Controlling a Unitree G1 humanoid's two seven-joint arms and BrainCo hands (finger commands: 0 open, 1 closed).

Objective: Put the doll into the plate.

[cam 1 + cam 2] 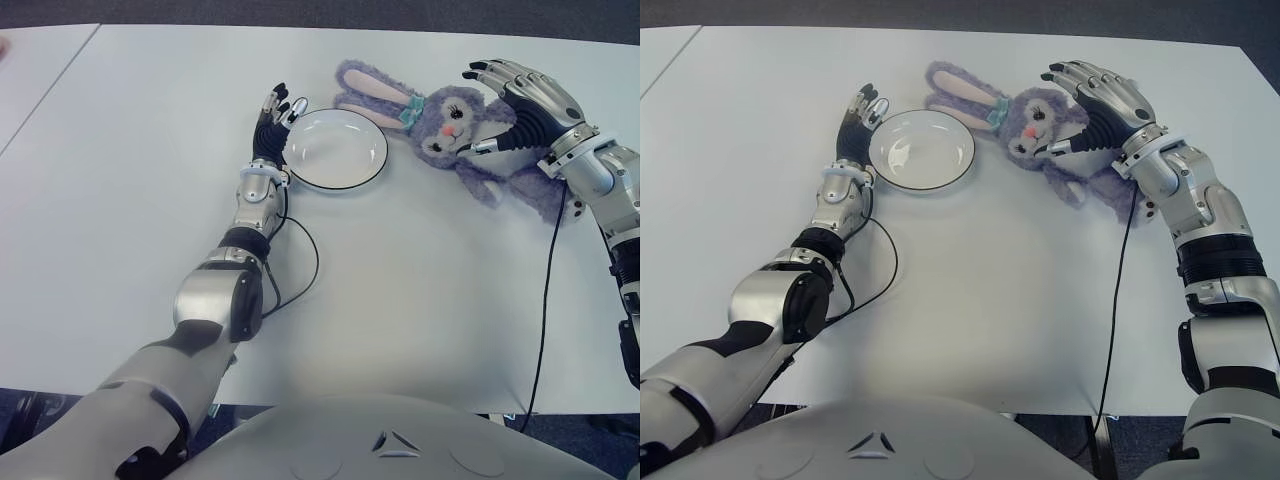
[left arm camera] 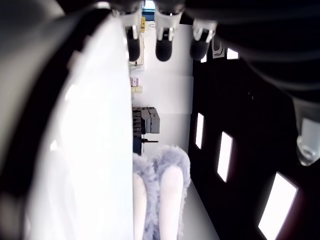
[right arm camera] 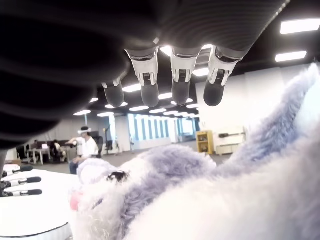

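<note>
A purple bunny doll (image 1: 448, 122) lies on its back on the white table (image 1: 420, 300), its long ears (image 1: 372, 93) reaching toward the plate. The white, dark-rimmed plate (image 1: 335, 150) sits just to the doll's left and holds nothing. My right hand (image 1: 505, 95) hovers over the doll's head and chest with its fingers (image 3: 180, 80) spread, open, the thumb close to its neck. My left hand (image 1: 275, 115) lies stretched out against the plate's left rim, fingers straight and holding nothing.
A black cable (image 1: 305, 260) loops on the table beside my left forearm. Another cable (image 1: 548, 280) runs down along my right arm. A second table (image 1: 40, 60) adjoins at far left. A seated person (image 3: 87, 147) shows far off in the right wrist view.
</note>
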